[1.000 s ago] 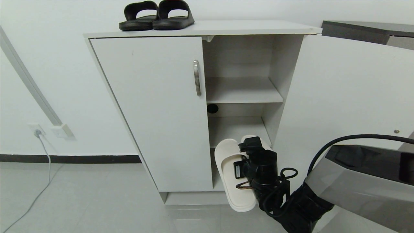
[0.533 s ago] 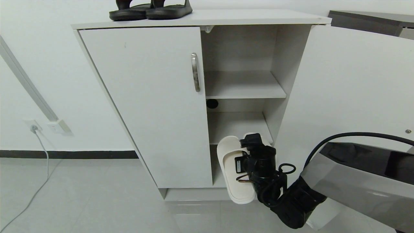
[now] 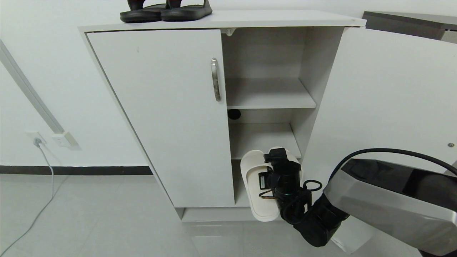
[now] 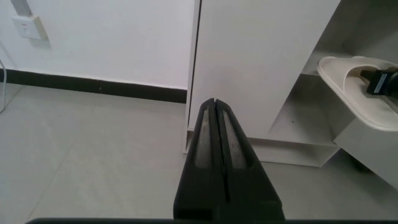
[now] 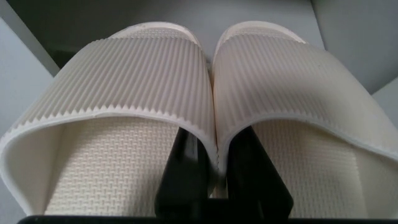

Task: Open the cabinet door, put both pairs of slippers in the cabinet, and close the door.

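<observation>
Since we pinch both white slippers (image 3: pixel 255 194) by adjoining straps, one carry serves | right gripper (image 5: pixel 216 177) clamps them before cabinet (image 3: pixel 307 64) | left gripper (image 4: pixel 215 134) closed, empty

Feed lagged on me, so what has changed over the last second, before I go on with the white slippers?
The head camera shifted, then held. The right gripper, jaws shut on the white slippers, eased them slightly toward the lower opening of the cabinet. Unchanged: black slippers on top, right door open, left door shut, left gripper shut.
</observation>
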